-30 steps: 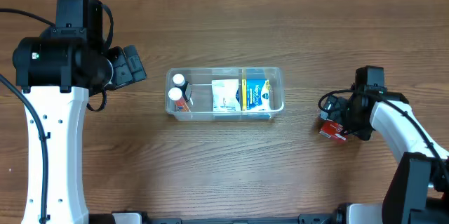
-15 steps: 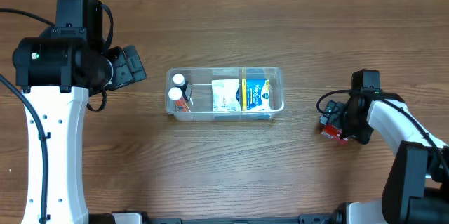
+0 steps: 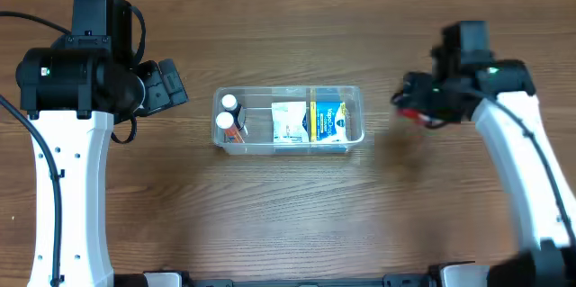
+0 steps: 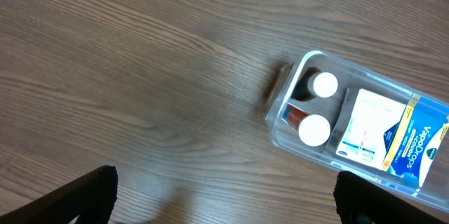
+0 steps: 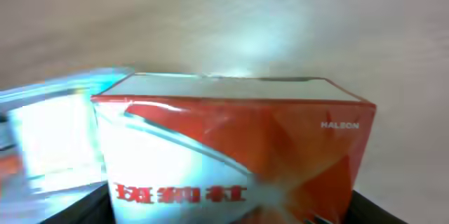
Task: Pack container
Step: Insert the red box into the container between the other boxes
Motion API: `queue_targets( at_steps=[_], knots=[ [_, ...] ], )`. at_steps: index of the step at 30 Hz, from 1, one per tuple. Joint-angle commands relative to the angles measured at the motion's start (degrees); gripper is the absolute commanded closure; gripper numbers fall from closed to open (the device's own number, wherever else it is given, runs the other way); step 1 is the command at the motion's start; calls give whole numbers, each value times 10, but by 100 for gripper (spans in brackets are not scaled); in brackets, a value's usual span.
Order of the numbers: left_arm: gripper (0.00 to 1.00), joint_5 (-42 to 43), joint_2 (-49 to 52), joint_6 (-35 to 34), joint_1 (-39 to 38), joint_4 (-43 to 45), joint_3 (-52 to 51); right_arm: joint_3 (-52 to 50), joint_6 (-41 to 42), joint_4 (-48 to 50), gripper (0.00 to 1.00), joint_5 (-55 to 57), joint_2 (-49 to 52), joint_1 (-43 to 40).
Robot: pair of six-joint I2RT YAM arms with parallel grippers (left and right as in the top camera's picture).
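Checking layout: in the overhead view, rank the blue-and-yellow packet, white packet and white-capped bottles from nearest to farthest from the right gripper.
1. Blue-and-yellow packet, right end of the clear plastic container.
2. White packet, middle.
3. Two white-capped bottles, left end; too close to separate.

The table [image 3: 288, 224] is brown wood with a fine grain and a matt, smooth face. The container [image 3: 363, 118] is clear, shiny plastic, and the blue packet [image 3: 329, 121] inside it looks like printed card. The red box [image 5: 231, 147] is glossy and throws back the light, while the left arm [image 3: 67, 179] has a smooth white shell and matt black parts.
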Motion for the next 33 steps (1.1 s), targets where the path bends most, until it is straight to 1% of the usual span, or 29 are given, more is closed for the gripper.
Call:
queue_targets(
  at_steps=[1, 3, 5, 10, 13, 15, 17, 18, 19, 20, 22, 24, 26, 27, 28, 29, 31, 33],
  knots=[
    [0, 1, 0, 13, 1, -1, 0, 33, -18, 46, 25, -9, -29, 132],
    [0, 1, 0, 13, 1, -1, 0, 30, -17, 72, 25, 11, -11, 191],
    [0, 1, 0, 13, 1, -2, 0, 30, -13, 80, 24, 25, 31, 225],
    [0, 1, 0, 13, 1, -4, 0, 30, 7, 77, 24, 25, 148, 226],
    [0, 1, 0, 13, 1, -5, 0, 30, 7, 79, 24, 25, 181, 226],
    [0, 1, 0, 13, 1, -5, 0, 30, 6, 84, 24, 29, 182, 224],
    [0, 1, 0, 13, 1, -5, 0, 30, 6, 82, 19, 30, 181, 217],
    [0, 1, 0, 13, 1, -6, 0, 32, 6, 81, 12, 32, 179, 217],
    [0, 1, 0, 13, 1, -6, 0, 37, 7, 82, 7, 39, 170, 217],
    [0, 1, 0, 13, 1, -6, 0, 50, 6, 82, 0, 41, 153, 217],
    [0, 1, 0, 15, 1, -5, 0, 80, 6, 79, 0, 61, 111, 215],
    [0, 4, 0, 31, 1, -5, 0, 92, 7, 82, 0, 86, 72, 199],
    [0, 43, 0, 80, 1, 12, 0, 93, 6, 85, 0, 77, 46, 160],
    [0, 70, 0, 109, 1, 30, 0, 93, 6, 86, 0, 55, 41, 132],
    [0, 84, 1, 120, 1, 49, 0, 93, 6, 87, 0, 47, 41, 106],
    [0, 79, 3, 119, 1, 62, 0, 93, 6, 87, 0, 48, 41, 85],
    [0, 74, 6, 120, 1, 68, 0, 93, -43, 48, 0, 18, 34, 53],
    [0, 73, 6, 120, 1, 61, 0, 93, -44, 24, 0, -13, 16, 29]
  ],
)
